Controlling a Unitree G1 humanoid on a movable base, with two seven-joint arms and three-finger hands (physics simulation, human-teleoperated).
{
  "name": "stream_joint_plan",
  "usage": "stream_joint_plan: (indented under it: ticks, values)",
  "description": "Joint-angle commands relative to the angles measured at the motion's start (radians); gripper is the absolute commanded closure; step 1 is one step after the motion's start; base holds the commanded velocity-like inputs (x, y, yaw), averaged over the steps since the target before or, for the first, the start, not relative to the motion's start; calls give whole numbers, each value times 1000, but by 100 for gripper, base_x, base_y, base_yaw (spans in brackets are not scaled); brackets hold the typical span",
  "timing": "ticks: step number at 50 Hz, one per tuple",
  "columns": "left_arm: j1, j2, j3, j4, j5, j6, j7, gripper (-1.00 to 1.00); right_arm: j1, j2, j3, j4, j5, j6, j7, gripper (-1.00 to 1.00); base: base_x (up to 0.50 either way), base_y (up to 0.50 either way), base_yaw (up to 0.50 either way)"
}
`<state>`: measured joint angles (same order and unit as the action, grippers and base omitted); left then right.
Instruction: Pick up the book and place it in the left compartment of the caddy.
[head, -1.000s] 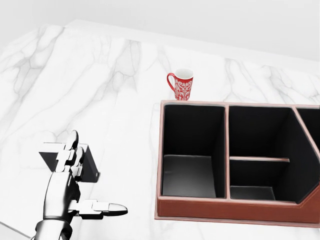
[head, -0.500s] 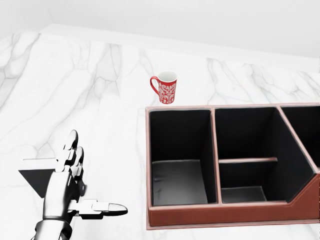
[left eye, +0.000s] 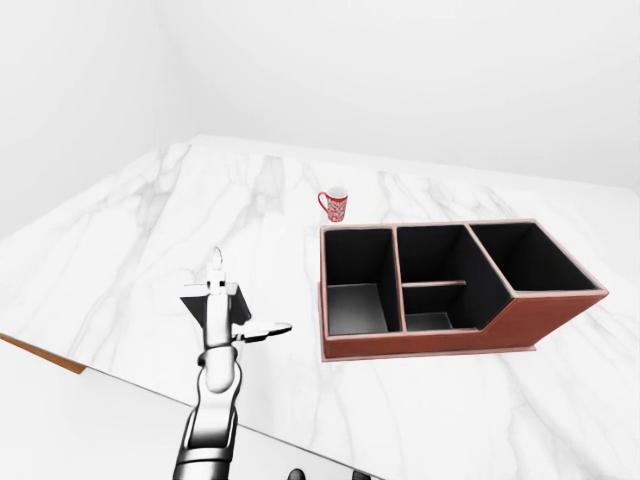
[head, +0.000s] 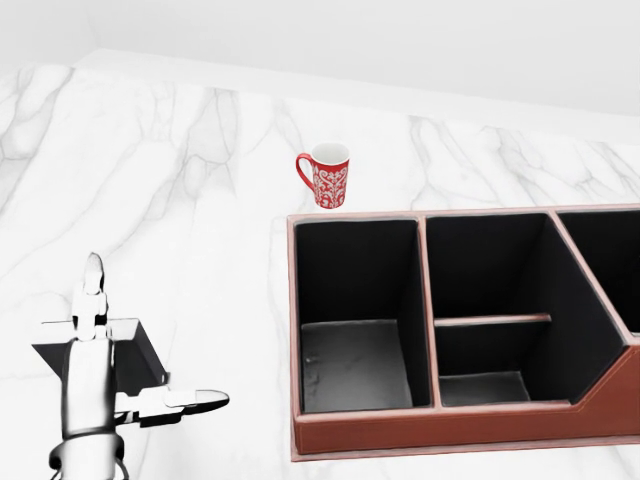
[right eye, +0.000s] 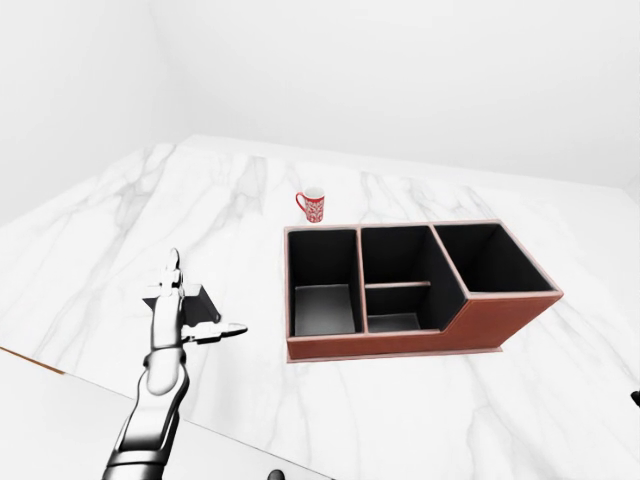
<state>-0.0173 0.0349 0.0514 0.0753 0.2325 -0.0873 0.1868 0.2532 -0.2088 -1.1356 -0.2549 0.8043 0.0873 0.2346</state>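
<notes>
The book (head: 143, 357) is a dark grey slab on the white marble table (head: 200, 200), at the lower left of the head view. My left hand (head: 130, 362) stands upright right before it, open, fingers pointing up and thumb stretched to the right; it hides part of the book. Whether the hand touches the book I cannot tell. The caddy (head: 440, 425) is red-brown with black insides, right of the book. Its left compartment (head: 358, 300) holds nothing. My right hand does not show.
A red and white patterned mug (head: 327, 178) stands just above the caddy's left corner. In the left-eye view the table's near edge (left eye: 60, 362) runs diagonally at the lower left, close under my left arm (left eye: 210, 430).
The camera shifted at first, sliding caddy and mug left and down in the picture. Since then my left hand has turned edge-on and moved slightly left against the book.
</notes>
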Motion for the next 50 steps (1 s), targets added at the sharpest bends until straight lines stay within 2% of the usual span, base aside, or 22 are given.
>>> stream_joint_plan:
  ticks: [1, 2, 4, 5, 6, 8, 10, 13, 15, 17, 25, 26, 29, 30, 34, 36, 37, 40, 42, 46, 47, 50]
  values:
    - [-10, 13, -6, 23, 312, 0, 284, -100, 0, 2, 3, -3, -4, 0, 4, -100, 0, 0, 0]
    - [-10, 13, -6, 23, 313, 0, 287, -100, 0, 2, 3, -2, -4, 0, 4, -100, 0, 0, 0]
    - [10, 14, -15, -36, 401, 0, 337, -100, 0, 3, 4, -1, -8, 0, 6, -100, 0, 0, 0]
    - [10, 14, -15, -38, 403, 0, 337, -100, 0, 3, 4, 1, -7, 0, 7, -100, 0, 0, 0]
    - [22, 13, -25, -60, 492, 0, 337, -100, -3, 2, 7, 7, -10, 0, 8, -100, 0, 0, 0]
    - [31, 10, -32, -76, 521, 0, 337, -100, -2, 2, 8, 8, -10, 0, 8, -100, 0, 0, 0]
    - [57, -2, -45, -156, 630, 0, 337, -100, 1, 3, 8, 2, -9, 0, 7, -100, 0, 0, 0]
    - [62, -1, -57, -181, 686, 0, 337, -100, 3, 3, 3, -6, -5, 0, 4, -100, 0, 0, 0]
    - [66, 1, -72, -185, 742, 9, 337, -100, 0, 4, 5, -1, -10, 0, 8, -100, 0, 0, 0]
    - [67, -2, -78, -189, 786, 35, 337, -100, -1, 3, 6, 3, -12, 0, 9, -100, 0, 0, 0]
    - [43, 13, -79, -159, 845, 84, 337, -100, 0, 4, 8, 3, -10, 0, 8, -100, 0, 0, 0]
    - [45, 13, -82, -167, 863, 95, 337, -100, -1, 4, 8, 4, -12, 0, 9, -100, 0, 0, 0]
    - [32, 19, -85, -142, 897, 107, 337, -100, -1, 5, 10, 6, -13, 0, 10, -100, 0, 0, 0]
    - [31, 22, -96, -140, 937, 121, 337, -100, -2, 4, 10, 9, -13, 0, 10, -100, 0, 0, 0]
    - [44, 21, -117, -150, 960, 113, 337, -100, -1, 3, 11, 10, -16, 0, 6, -100, 0, 0, 0]
    - [40, 17, -128, -143, 998, 129, 337, -100, 1, 4, 9, 4, -14, 0, 6, -100, 0, 0, 0]
    - [38, 17, -130, -136, 997, 125, 337, -100, 2, 4, 7, 1, -13, 0, 5, -100, 0, 0, 0]
    - [39, 18, -138, -129, 1034, 141, 337, -100, -3, 4, 10, 16, -20, 0, 10, -100, 0, 0, 0]
    - [36, 18, -137, -132, 1054, 158, 337, -100, -1, 2, 10, 13, -18, 0, 5, -100, 0, 0, 0]
    - [28, 20, -137, -114, 1060, 164, 337, -100, 0, 4, 11, 12, -19, 0, 7, -100, 0, 0, 0]
    - [28, 18, -138, -112, 1074, 175, 337, -100, -1, 4, 11, 13, -21, 0, 7, -100, 0, 0, 0]
    - [29, 20, -138, -114, 1078, 175, 337, -100, -4, 2, 13, 18, -25, 0, 7, -100, 0, 0, 0]
